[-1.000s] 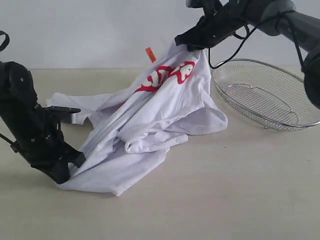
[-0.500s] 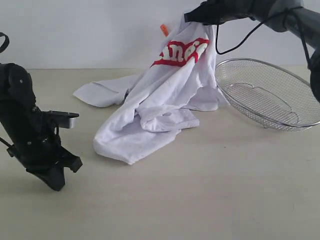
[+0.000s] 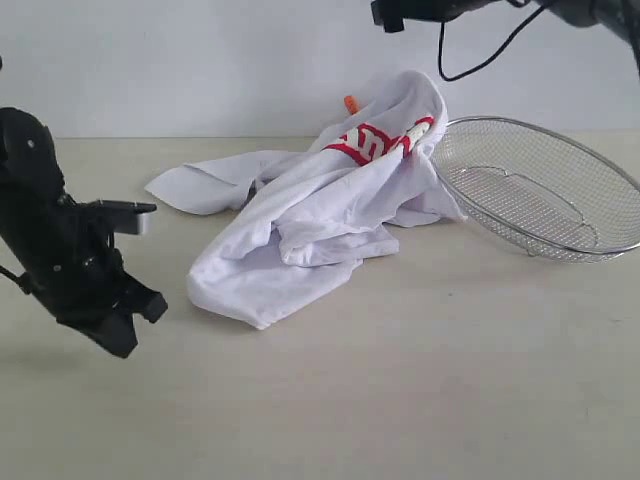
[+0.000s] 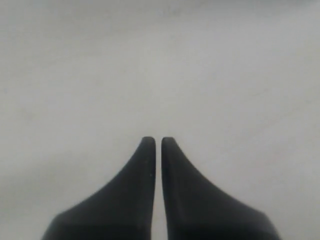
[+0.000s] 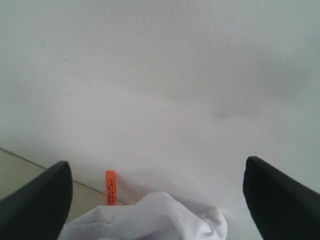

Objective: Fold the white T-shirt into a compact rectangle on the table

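Exterior view: the white T-shirt point(image 3: 320, 215) lies in a crumpled heap on the table point(image 3: 450, 400), near the middle. It is not flat and not folded square. One sleeve is spread out toward the left at the back. The lowest fold points toward the front left. The bunched top of the heap stands highest on the right side, showing red lettering point(image 3: 372, 142) and a small orange tag point(image 3: 351, 103) poking up behind it. The right edge of the heap meets the left rim of a wire basket point(image 3: 560, 170); it looks like contact, but I cannot confirm this.

Right gripper point(image 3: 385, 15): at the top of the exterior view, high above the raised part of the shirt, with clear air between them. In the right wrist view the right gripper point(image 5: 155, 162) has its two fingers spread wide apart with nothing between them. The shirt point(image 5: 150, 220) bulges up below the gap and touches neither finger. The tag point(image 5: 111, 186) stands beside it, nearer one finger, against the pale wall point(image 5: 175, 75). Holding nothing.

Left gripper point(image 3: 120, 335): low over the table on the left side, left of the shirt's front fold, and well apart from the cloth. In the left wrist view the left gripper point(image 4: 158, 140) has its fingers pressed together, with only a hairline slit between them and no fabric in it. Only a plain pale surface, out of focus, is ahead of it. Whether the tip touches the table, I cannot tell.
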Controlling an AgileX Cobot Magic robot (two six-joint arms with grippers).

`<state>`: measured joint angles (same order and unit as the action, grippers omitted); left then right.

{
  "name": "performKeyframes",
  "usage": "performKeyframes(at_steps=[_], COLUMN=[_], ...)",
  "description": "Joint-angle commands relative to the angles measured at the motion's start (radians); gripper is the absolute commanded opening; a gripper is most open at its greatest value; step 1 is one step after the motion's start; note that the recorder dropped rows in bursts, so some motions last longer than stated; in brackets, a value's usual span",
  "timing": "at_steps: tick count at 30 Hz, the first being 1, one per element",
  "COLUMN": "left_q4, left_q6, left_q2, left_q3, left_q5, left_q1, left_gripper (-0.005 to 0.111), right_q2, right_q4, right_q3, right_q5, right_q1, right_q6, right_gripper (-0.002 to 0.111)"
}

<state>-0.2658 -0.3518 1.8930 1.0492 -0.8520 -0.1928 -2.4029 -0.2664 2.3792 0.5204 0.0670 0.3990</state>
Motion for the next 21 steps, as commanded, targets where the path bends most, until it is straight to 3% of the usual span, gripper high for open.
performKeyframes(at_steps=[1, 4, 8, 12, 16, 21], left_q4=[-0.028, -0.072, -0.213, -0.346, -0.357, -0.375], left_q6=[-0.014, -0.038, -0.178, -0.277, -0.272, -0.269], left_q2=[-0.086, -0.116, -0.100, -0.042, 0.043, 0.127], left_q3=[0.012, 0.017, 0.032, 0.065, 0.119, 0.181], left_q5=[0.058, 0.101, 0.142, 0.201, 0.230, 0.252], left_q1=[0.003, -0.007, -0.049, -0.108, -0.158, -0.179], left_gripper=[0.005, 0.005, 0.005, 0.005, 0.005, 0.005], right_q2=[0.089, 0.128, 0.159, 0.162, 0.160, 0.160], right_q4=[0.067, 0.159, 0.242, 0.242, 0.218, 0.039], right_q3=[0.008, 0.008, 0.006, 0.006, 0.005, 0.005], right_q5=[0.170, 0.310, 0.495, 0.688, 0.701, 0.701], right_q1=[-0.017, -0.017, -0.021, -0.037, -0.052, -0.058], right_q6=[-0.034, -0.099, -0.125, -0.135, -0.135, -0.142], right_gripper=[0.082, 0.061, 0.000, 0.000, 0.000, 0.000])
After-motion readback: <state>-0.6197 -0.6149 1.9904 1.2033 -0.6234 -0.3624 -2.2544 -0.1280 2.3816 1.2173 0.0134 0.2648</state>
